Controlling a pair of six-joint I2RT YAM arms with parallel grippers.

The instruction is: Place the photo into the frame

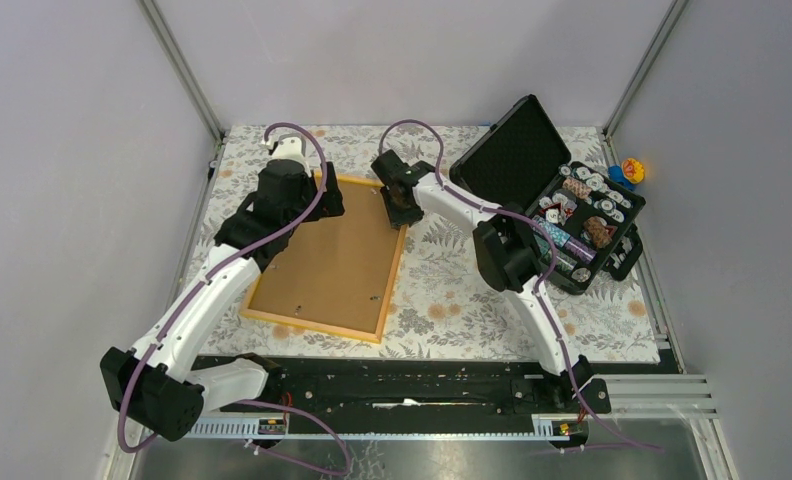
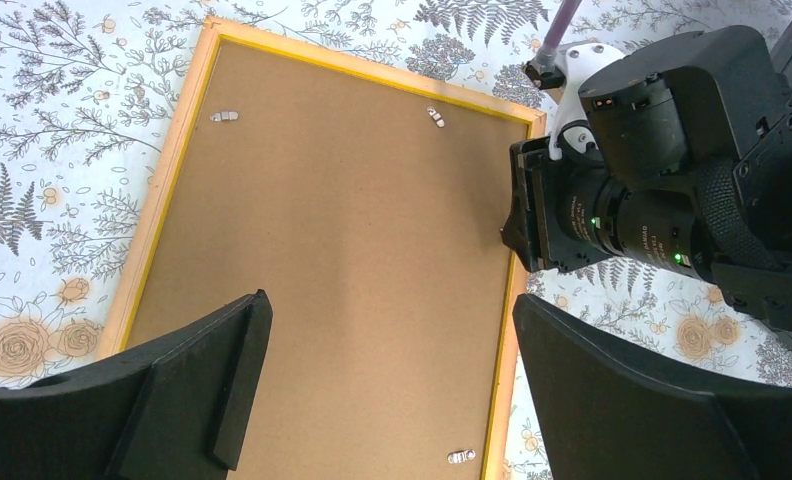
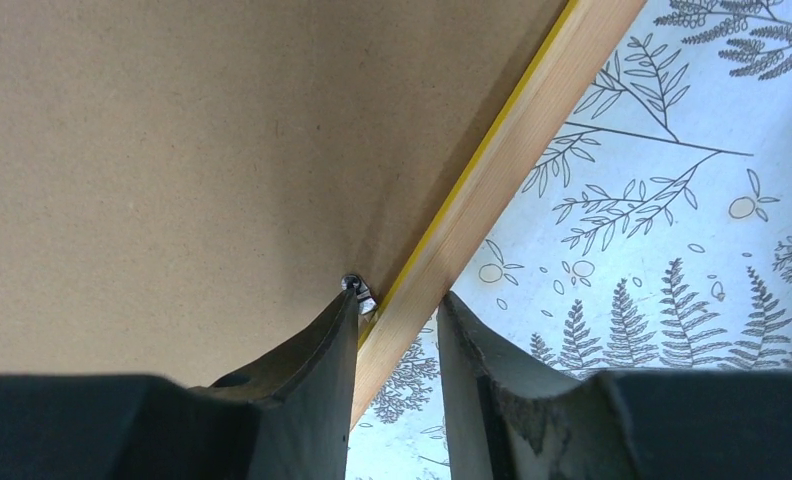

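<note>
The orange-yellow frame (image 1: 312,328) lies face down on the floral cloth, with the plain brown backing board (image 1: 327,260) set in it. The photo is hidden or out of view. My left gripper (image 1: 322,198) hovers open and empty over the frame's far end; in the left wrist view (image 2: 389,305) its jaws stand wide above the board (image 2: 352,250) and frame rail (image 2: 162,190). My right gripper (image 1: 402,205) is at the frame's far right corner. In the right wrist view (image 3: 399,297) its jaws are narrowly apart astride the rail (image 3: 512,170), the left fingertip touching a small metal clip (image 3: 360,292).
An open black case (image 1: 572,215) full of small items stands at the right. A small blue, yellow and red toy (image 1: 627,172) lies behind it. Metal clips (image 2: 224,116) sit on the board's edges. The right arm (image 2: 672,170) is close beside my left gripper.
</note>
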